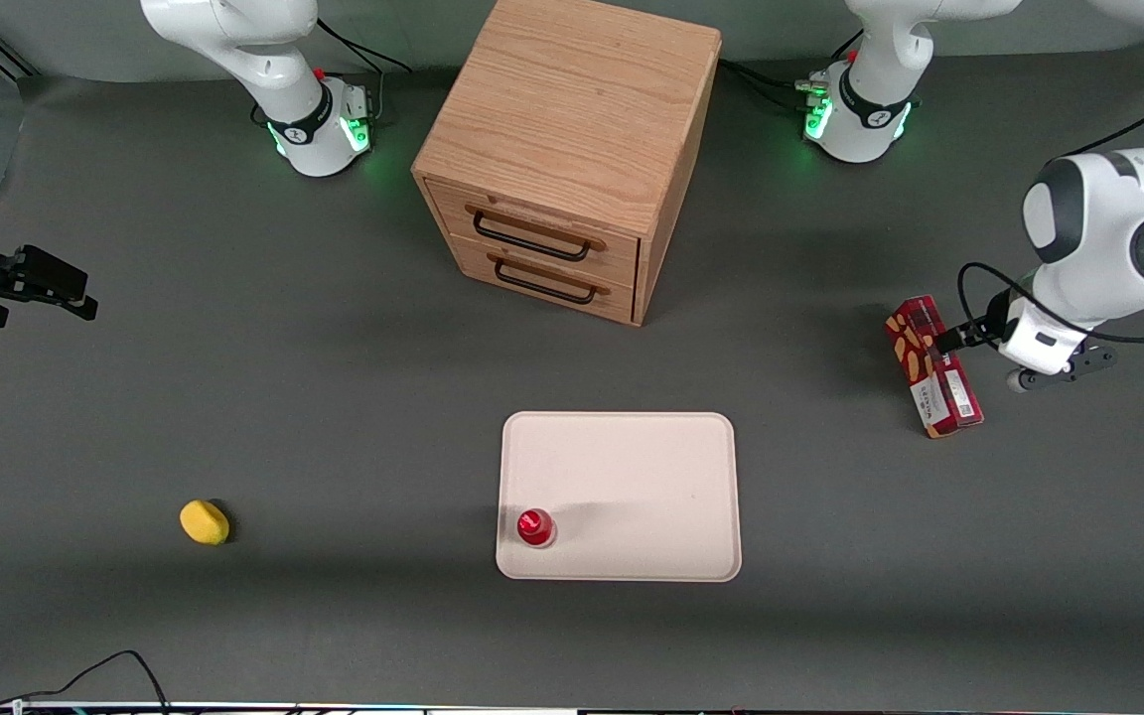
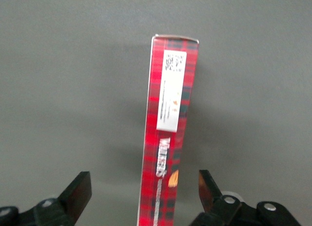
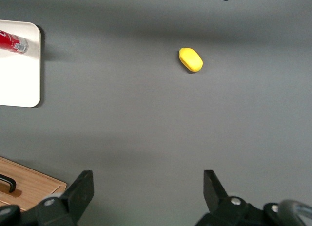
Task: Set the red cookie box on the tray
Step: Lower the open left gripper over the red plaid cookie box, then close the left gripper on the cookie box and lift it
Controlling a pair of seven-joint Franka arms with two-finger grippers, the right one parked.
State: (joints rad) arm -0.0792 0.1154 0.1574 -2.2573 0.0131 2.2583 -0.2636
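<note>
Above red cookie box [image 2: 165,138]: gripper [image 2: 144,194], fingers [image 2: 78,192] apart.

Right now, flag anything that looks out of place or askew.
Nothing damaged or spilled. The red cookie box stands on its narrow edge on the table, off the tray. The gripper is above it, fingers open. A red-capped bottle already sits on the tray.

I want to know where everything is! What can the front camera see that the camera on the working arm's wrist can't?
The front view, but not the left wrist view, shows the tray with the small red-capped bottle standing on it, the wooden drawer cabinet and a yellow object toward the parked arm's end. Both views show the gripper with its fingers open above the box, not touching it. Both show the red cookie box lying on the grey table, not on the tray.
</note>
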